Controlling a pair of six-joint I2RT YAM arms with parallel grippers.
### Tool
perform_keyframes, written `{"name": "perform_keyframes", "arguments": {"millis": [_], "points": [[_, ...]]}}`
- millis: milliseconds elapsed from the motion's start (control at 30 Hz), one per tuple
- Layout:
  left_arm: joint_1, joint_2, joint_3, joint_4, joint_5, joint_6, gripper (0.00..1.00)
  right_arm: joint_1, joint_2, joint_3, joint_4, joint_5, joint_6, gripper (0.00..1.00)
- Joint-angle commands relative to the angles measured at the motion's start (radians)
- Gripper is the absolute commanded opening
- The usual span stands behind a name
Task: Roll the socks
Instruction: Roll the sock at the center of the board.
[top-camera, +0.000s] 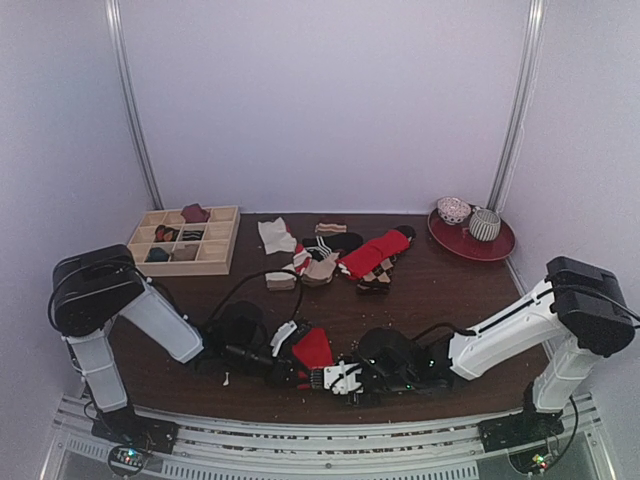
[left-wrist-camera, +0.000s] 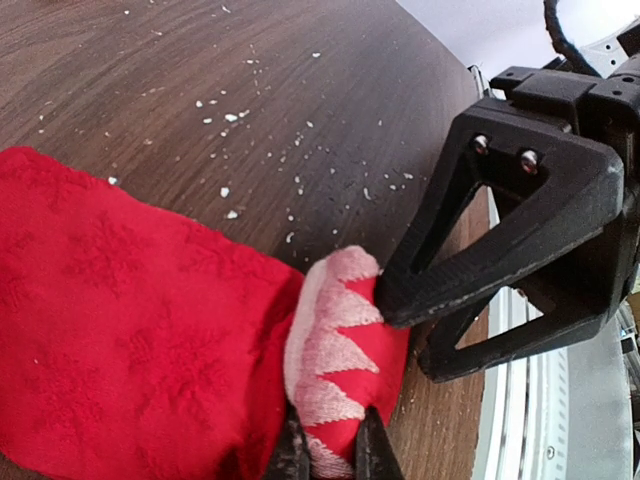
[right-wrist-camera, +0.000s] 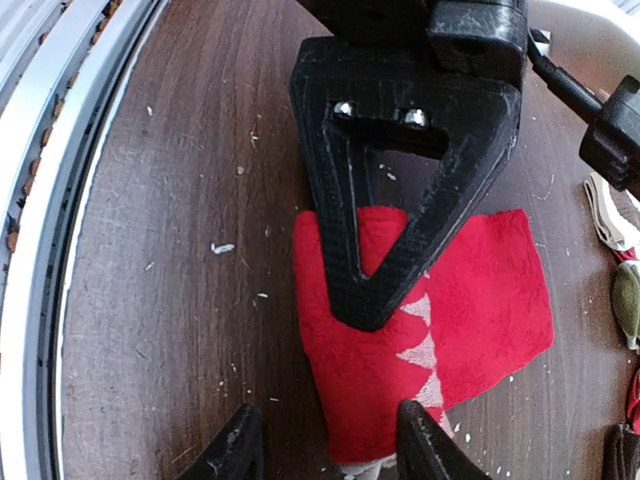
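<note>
- The left pincer (left-wrist-camera: 330, 452), arm low, pinched the cream end of the red sock (left-wrist-camera: 120, 330).
- The right pincer (right-wrist-camera: 330, 450) faced it, fingers spread.
- The sock lay at the near edge of the tabletop (top-camera: 440, 290).

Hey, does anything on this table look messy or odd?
White flecks are strewn over the dark table beside the red sock, like crumbs or lint. Farther back, several socks lie in a loose heap.
</note>
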Motion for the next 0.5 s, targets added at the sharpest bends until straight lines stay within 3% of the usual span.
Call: {"name": "perform_keyframes", "arguments": {"millis": [0,167,333,367,433,467], "points": [[-0.010,0.072,-0.064,-0.269,0.011,-0.004,0.00,0.006,0.049,0.025,0.022,0.101,-0.047,0.46],[-0.010,0.070,-0.070,-0.271,0.030,0.013,0.00,0.009,0.099,0.031,0.050,0.114,-0.043,0.40],[-0.010,0.023,-0.077,-0.278,0.041,0.064,0.00,0.008,0.152,0.084,-0.068,0.115,0.030,0.15],[-0.011,0.001,-0.072,-0.301,0.024,0.091,0.07,0.007,0.156,0.090,-0.095,0.104,0.060,0.11],[-0.010,-0.058,-0.055,-0.368,-0.055,0.150,0.32,0.003,0.150,0.099,-0.155,0.043,0.122,0.08],[-0.010,-0.099,-0.055,-0.391,-0.091,0.178,0.39,0.000,0.143,0.108,-0.197,-0.005,0.158,0.07]]}}
